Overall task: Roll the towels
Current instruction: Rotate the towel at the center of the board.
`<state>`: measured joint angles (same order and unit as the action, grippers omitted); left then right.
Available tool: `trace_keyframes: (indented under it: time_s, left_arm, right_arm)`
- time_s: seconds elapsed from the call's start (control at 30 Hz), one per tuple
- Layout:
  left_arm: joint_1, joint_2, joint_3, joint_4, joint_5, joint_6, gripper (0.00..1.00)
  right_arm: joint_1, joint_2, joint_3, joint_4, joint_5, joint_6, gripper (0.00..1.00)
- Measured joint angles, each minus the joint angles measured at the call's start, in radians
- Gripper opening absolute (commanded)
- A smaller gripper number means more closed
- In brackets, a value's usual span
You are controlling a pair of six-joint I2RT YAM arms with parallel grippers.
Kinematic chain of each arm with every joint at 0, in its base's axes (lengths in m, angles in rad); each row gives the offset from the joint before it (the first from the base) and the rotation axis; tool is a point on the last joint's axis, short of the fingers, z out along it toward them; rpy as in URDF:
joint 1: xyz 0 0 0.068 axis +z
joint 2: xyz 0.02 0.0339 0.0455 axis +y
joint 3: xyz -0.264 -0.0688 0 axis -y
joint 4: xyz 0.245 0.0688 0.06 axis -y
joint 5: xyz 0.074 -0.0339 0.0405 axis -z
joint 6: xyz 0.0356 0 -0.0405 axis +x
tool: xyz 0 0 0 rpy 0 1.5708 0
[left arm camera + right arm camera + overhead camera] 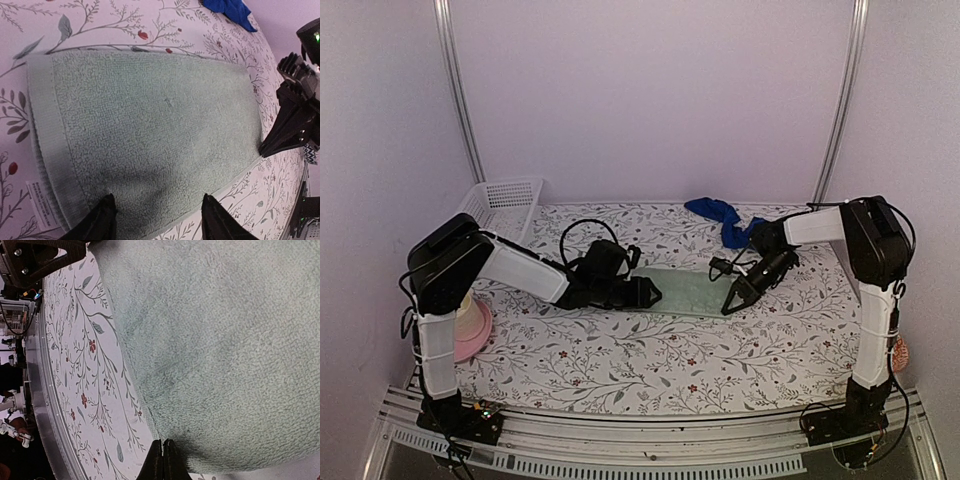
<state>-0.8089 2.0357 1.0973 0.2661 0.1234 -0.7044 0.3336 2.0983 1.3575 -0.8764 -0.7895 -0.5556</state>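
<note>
1 wide desk (650, 360), covered in a flowered cloth, carries everything. The largest thing on it is the pale green towel (685, 292), lying flat and unrolled in the middle between my 2 arms. A white basket (505, 200) stands at the far left corner, and a pink rounded object (472, 330) sits just beside my left arm's base. The blue towel (720, 218) lies crumpled at the far edge, well apart from the green one.

My left claw (157, 210) is partly open and holds nothing; its fingers hang over the near edge of the green towel's left end. My right claw (163, 450) is pressed shut, its tip touching the towel's right near corner.

My judgement of the risk: if the right claw has closed beside the hem and not on it, lifting would leave the corner on the desk and no roll would start. If it does have the hem, pulling with only 1 corner held could skew the limp cloth and make a crooked roll.

I cannot tell whether any fabric is caught between the shut fingers. My left arm covers the towel's left end in the overhead view. The blue towel's full length is bunched and unreadable.
</note>
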Motion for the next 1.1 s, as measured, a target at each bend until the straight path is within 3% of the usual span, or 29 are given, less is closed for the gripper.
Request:
trace_keyframes:
  time_s: [0.2, 0.37, 0.47, 0.8, 0.97, 1.1]
  left_arm:
    - [0.001, 0.000, 0.000, -0.001, -0.002, -0.001, 0.59]
    - [0.003, 0.004, 0.000, -0.001, -0.001, 0.001, 0.60]
    - [0.005, 0.010, 0.007, -0.002, -0.001, 0.006, 0.61]
    - [0.053, 0.014, 0.040, -0.048, -0.048, 0.066, 0.77]
    - [0.099, 0.035, 0.078, -0.063, -0.057, 0.110, 0.95]
    - [0.137, 0.103, 0.174, -0.064, -0.045, 0.158, 0.97]
  right_arm:
    - [0.000, 0.002, -0.007, 0.010, 0.051, 0.029, 0.07]
    - [0.000, 0.003, -0.003, -0.004, 0.038, 0.035, 0.35]
    - [0.001, -0.020, 0.005, -0.022, 0.024, 0.006, 0.46]
    - [0.000, -0.203, 0.027, 0.050, 0.091, -0.003, 0.58]
    - [0.000, -0.206, 0.017, 0.113, 0.179, 0.025, 0.60]
    - [0.000, -0.206, 0.002, 0.145, 0.227, 0.044, 0.62]
